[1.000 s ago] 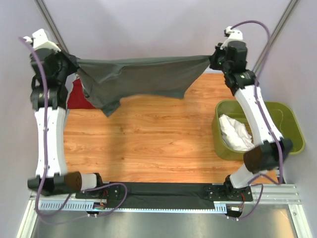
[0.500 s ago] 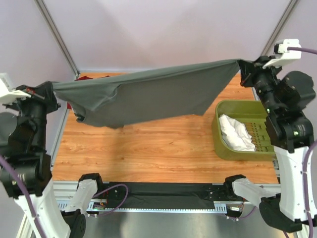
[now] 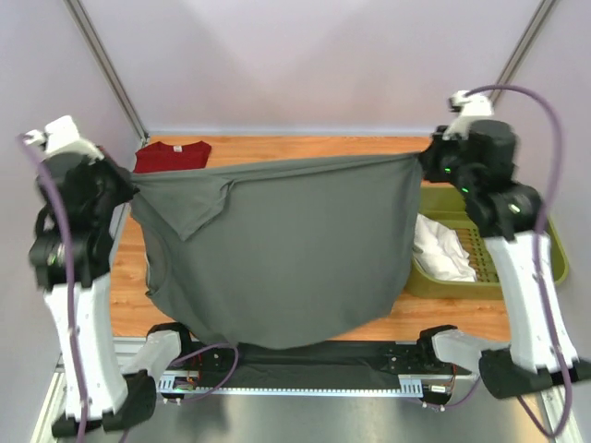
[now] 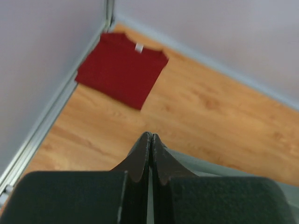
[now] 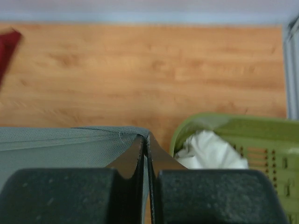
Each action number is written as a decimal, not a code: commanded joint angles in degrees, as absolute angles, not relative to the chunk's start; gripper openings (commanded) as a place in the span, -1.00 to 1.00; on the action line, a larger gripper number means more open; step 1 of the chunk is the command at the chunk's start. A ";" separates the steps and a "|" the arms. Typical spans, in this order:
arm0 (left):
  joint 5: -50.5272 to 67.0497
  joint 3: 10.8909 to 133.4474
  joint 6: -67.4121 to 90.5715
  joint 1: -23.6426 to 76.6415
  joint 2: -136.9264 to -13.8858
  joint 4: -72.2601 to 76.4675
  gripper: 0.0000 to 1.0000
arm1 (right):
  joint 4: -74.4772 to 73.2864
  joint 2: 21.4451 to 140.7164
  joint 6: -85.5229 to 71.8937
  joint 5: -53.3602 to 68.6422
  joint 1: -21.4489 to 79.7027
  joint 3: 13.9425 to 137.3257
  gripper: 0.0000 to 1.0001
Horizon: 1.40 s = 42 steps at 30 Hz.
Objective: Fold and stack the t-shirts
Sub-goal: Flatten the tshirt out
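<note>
Dark red cotton t-shirt (image 3: 171, 155) lies folded at the far-left corner of the wooden table (image 3: 305, 148). My left gripper (image 3: 129, 191) pinches one top corner of the dark grey cotton t-shirt (image 3: 277, 258), which hangs spread, and my right gripper (image 3: 427, 161) pinches the other. I judge this the laying-out step: next, lower it flat without slackening.

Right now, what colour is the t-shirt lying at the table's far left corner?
That t-shirt is dark red; the left wrist view shows it best.
</note>
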<state>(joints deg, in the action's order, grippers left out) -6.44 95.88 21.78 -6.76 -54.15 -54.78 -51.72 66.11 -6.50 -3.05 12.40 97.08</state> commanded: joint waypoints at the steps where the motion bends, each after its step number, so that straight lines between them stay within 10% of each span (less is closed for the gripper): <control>1: -9.49 90.45 21.71 -7.12 -60.88 -51.69 -1.00 | -48.53 73.90 -8.17 -5.36 12.04 88.26 -0.99; 8: -3.44 79.55 24.78 -7.03 -73.98 -35.96 -1.00 | -37.71 92.00 -10.55 -4.57 11.95 85.86 -0.99; 20: 1.13 90.70 28.83 -7.12 -106.34 -28.13 -1.00 | -42.89 132.87 -9.93 -5.80 11.60 122.22 -0.99; 42: 3.51 104.85 32.78 -7.12 -125.15 -21.10 -1.00 | -33.22 144.67 -18.11 -4.31 7.73 131.13 -0.99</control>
<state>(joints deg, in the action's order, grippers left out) 2.59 102.04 32.32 -6.83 -124.33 -24.25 -36.14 143.20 -16.88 -3.84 8.19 128.01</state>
